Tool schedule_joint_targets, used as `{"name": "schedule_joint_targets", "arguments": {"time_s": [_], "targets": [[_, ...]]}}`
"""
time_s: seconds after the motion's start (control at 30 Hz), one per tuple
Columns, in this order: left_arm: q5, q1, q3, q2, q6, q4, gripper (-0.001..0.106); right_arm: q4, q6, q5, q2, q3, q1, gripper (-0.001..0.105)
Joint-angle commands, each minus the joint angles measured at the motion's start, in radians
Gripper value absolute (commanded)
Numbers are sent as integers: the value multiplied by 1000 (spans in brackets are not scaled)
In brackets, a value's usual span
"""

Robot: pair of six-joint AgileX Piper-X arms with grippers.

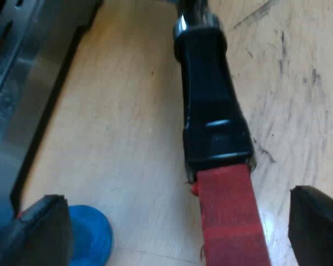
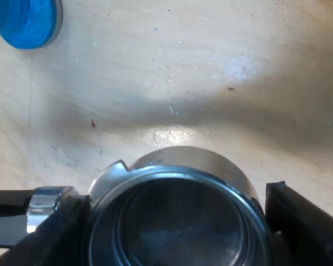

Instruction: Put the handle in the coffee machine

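Straddling the red end point(image 1: 230, 221) of the holder point(image 1: 211, 111), left gripper point(image 1: 180, 221) has its jaws wide open, touching nothing. Blue tamper point(image 1: 91, 235) sits just beside one finger, espresso machine point(image 1: 22, 83) near. Risk: closing off-centre shoves the handle or knocks the tamper. Right gripper point(image 2: 172, 227) jaws look clamped on the rim of the holder's basket point(image 2: 177, 238), over the table point(image 2: 222, 66). Risk: smooth metal slips and the holder twists. Basket empty, no grounds. Holder not yet in machine.

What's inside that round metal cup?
The metal holder looks empty: only bare grey metal shows inside, no coffee grounds. Part of its inside lies out of view, so that bit is unchecked.
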Motion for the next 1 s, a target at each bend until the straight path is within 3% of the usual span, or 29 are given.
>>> {"name": "schedule_joint_targets", "arguments": {"time_s": [0.03, 0.4, 0.77, 0.97, 1.0], "targets": [[6, 3, 1, 20, 6, -28, 80, 3, 10, -33, -21, -14, 3, 0], [114, 3, 1, 137, 4, -68, 80, 3, 13, -55, -21, -14, 3, 0], [135, 3, 1, 163, 58, -64, 80, 3, 13, -55, -21, -14, 3, 0], [135, 3, 1, 163, 58, -61, 64, 3, 13, -55, -21, -14, 3, 0], [135, 3, 1, 163, 58, -61, 49, 3, 13, -55, -21, -14, 3, 0]]}}
